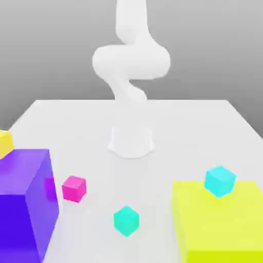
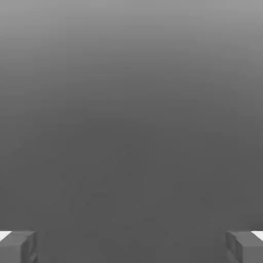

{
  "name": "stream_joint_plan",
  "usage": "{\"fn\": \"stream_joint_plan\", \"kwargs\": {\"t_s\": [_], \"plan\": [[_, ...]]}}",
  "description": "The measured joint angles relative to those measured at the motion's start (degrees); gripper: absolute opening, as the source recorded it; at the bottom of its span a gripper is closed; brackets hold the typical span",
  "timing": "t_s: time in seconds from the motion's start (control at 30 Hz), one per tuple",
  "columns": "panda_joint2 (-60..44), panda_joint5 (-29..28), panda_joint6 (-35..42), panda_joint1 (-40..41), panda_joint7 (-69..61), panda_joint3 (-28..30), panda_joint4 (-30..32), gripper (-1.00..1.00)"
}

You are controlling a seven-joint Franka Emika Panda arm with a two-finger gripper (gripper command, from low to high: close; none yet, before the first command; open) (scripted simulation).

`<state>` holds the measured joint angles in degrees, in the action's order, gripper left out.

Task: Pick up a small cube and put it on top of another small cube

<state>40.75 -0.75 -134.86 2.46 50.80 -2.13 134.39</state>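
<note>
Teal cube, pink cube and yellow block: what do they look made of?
Teal cube: probably plastic or painted wood, matte; flat, even faces, no grain.
Pink cube: same look, plain and opaque, no highlights.
Yellow block: uniform color, smooth, no texture; could be plastic or painted foam.
All are simulator renders, so the true material stays open.

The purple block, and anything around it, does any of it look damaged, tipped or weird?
Nothing looks damaged or tipped. The purple block stands flat, with a small yellow cube on top. The pink patch on its side is probably just the nearby magenta cube reflected.
</note>
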Motion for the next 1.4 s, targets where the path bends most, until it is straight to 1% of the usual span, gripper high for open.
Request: {"fn": "stream_joint_plan", "kwargs": {"t_s": [0.27, 0.5, 0.6, 0.73, 0.8, 0.93, 0.97, 1.2, 1.4], "plan": [[-17.2, -3.0, -10.28, 7.44, 17.0, -6.31, 8.66, 0.0], [-31.83, -5.7, -19.0, 11.08, 31.57, -8.77, 16.02, 0.0], [-37.97, -5.71, -22.81, 11.63, 36.98, -8.89, 19.2, 0.0], [-45.83, -3.59, -28.08, 11.4, 41.77, -8.9, 22.72, 0.0], [-49.66, -4.81, -31.07, 10.54, 43.43, -7.74, 22.44, 0.0], [-57.43, -8.75, -37.17, 6.94, 46.59, -3.21, 21.02, 0.0], [-58.95, -9.34, -38.39, 5.93, 47.04, -2.06, 20.74, -1.0], [-59.13, -9.49, -38.62, 5.81, 47.19, -1.92, 20.7, -1.0], [-48.8, -3.59, -30.46, 9.18, 42.76, -6.68, 22.81, -1.0]]}}
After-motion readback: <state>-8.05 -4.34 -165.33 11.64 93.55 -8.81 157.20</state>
